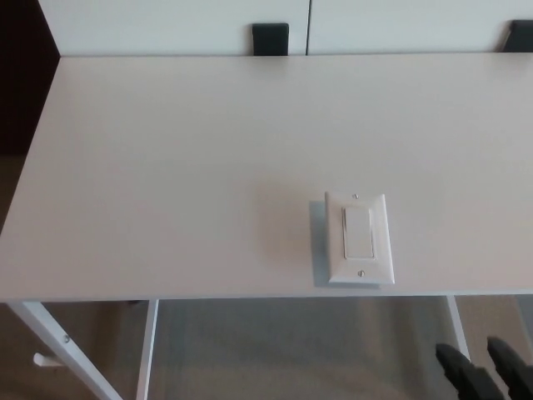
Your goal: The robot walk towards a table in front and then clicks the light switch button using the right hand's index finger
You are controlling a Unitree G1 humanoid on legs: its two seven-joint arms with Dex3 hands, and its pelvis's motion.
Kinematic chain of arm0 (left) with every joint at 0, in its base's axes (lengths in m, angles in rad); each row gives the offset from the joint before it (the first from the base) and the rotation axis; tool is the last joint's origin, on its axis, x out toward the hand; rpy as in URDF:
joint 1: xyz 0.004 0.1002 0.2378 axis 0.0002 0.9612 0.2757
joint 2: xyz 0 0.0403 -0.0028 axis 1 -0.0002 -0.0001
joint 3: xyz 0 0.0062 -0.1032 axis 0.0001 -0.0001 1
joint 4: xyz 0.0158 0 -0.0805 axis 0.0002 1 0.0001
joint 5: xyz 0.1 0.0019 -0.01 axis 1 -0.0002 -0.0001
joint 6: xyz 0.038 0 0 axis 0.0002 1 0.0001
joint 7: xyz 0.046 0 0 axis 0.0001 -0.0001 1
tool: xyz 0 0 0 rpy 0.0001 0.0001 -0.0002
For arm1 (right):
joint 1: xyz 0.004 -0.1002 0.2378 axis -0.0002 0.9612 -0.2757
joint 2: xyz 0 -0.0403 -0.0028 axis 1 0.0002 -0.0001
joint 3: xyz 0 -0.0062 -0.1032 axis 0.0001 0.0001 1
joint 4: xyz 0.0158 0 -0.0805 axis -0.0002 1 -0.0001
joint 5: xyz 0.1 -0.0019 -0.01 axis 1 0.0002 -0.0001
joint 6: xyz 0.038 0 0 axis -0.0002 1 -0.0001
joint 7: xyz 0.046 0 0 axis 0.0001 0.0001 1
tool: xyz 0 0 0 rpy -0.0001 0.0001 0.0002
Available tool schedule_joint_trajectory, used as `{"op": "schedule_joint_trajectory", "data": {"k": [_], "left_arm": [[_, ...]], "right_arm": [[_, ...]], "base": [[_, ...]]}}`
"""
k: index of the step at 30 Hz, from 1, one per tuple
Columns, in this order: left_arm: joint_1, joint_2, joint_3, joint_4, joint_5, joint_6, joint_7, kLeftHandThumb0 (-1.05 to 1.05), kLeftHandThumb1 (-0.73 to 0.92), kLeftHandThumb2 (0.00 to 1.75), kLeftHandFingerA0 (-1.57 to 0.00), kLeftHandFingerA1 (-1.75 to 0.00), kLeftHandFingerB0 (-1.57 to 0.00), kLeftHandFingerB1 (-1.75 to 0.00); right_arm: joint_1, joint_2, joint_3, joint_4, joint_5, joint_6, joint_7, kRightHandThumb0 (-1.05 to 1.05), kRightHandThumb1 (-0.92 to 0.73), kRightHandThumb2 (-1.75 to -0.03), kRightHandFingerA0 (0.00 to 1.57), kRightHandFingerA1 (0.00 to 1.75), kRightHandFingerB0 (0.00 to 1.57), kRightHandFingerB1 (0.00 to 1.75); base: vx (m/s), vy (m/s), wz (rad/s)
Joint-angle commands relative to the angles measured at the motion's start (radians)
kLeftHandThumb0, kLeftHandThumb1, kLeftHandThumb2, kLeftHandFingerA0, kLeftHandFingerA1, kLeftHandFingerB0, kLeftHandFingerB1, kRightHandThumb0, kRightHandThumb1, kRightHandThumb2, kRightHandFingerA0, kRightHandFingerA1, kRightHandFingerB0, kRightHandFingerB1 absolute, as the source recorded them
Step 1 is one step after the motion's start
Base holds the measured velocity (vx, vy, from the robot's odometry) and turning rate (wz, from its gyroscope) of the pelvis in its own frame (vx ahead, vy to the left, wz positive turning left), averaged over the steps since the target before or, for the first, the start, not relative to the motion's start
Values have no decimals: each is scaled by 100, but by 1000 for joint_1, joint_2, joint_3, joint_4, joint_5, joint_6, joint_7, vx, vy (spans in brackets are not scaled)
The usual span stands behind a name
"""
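A white light switch plate [359, 239] with a rocker button [358, 232] lies flat on the pale table [183, 167], near its front edge and right of centre. Only two black fingertips [460, 369] of my right hand [487, 373] show at the bottom right corner, below the table's front edge and well clear of the switch. The two fingers stand apart with nothing between them. My left hand does not show.
Two black brackets [271, 37] [520, 35] sit at the table's far edge against white panels. A white table leg [58, 342] slants down at the bottom left. Grey floor [291, 350] shows below the front edge.
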Motion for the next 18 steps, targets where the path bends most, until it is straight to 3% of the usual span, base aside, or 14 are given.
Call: {"op": "schedule_joint_trajectory", "data": {"k": [1, 2, 3, 4, 5, 6, 7, 9, 12, 13, 14, 18], "left_arm": [[-5, 8, 0, -3, 17, 1, 8, -21, 59, 58, -61, -42, -47, -39], [-8, 7, 1, -5, 15, 6, 7, -21, 59, 58, -61, -42, -47, -39], [-9, 8, 0, -1, 15, 0, 6, -30, 52, 67, -57, -49, -44, -45], [-10, 8, 0, 0, 15, -2, 6, -30, 52, 67, -57, -49, -44, -45], [-10, 4, 3, 6, 5, -8, 1, -29, 52, 67, -57, -49, -44, -45], [-9, 1, 1, 6, 6, -7, 3, -29, 52, 67, -58, -50, -45, -45], [-7, -1, 0, 6, 4, -10, 3, -29, 52, 67, -58, -49, -45, -45], [-3, -6, -5, -1, 6, -8, 2, -30, 52, 67, -58, -49, -45, -45], [-6, -5, -12, 13, 11, -23, 0, -30, 52, 68, -58, -50, -45, -46], [-5, -2, -16, 14, 15, -24, -2, -30, 52, 68, -58, -50, -45, -45], [-4, 0, -18, 13, 15, -22, -3, -29, 52, 67, -58, -49, -45, -45], [-2, 6, -24, 7, 16, -17, -6, -28, 53, 66, -58, -48, -45, -44]], "right_arm": [[-144, 32, -17, 285, 163, -41, 71, -75, -50, -91, 2, 35, 1, 26], [-163, 34, -19, 313, 174, -42, 88, -75, -50, -91, 2, 35, 1, 26], [-178, 36, -22, 341, 189, -37, 115, -76, -66, -60, 0, 43, 1, 32], [-183, 36, -22, 351, 194, -36, 123, -76, -66, -60, 0, 43, 1, 32], [-195, 33, -26, 367, 222, 0, 206, -80, -51, -92, 2, 30, 10, 13], [-199, 33, -31, 385, 250, 1, 243, -75, -62, -59, 0, 43, 0, 30], [-201, 32, -34, 394, 261, 0, 255, -73, -46, -88, 1, 38, 5, 24], [-209, 28, -41, 423, 288, -1, 286, -83, -51, -89, 0, 43, 8, 24], [-209, 28, -51, 454, 331, -25, 316, -76, -46, -89, 0, 51, 2, 32], [-203, 28, -55, 459, 347, -35, 328, -82, -50, -89, 0, 55, 8, 30], [-202, 27, -57, 460, 353, -41, 332, -79, -60, -60, 1, 60, 4, 37], [-190, 23, -60, 447, 374, -37, 359, -79, -60, -59, 2, 59, 5, 36]], "base": [[0, 0, 0], [0, 0, 0], [0, 0, 0], [0, 0, 0], [0, 0, 0], [0, 0, 0], [0, 0, 0], [0, 0, 0], [0, 0, 0], [0, 0, 0], [0, 0, 0], [0, 0, 0]]}}
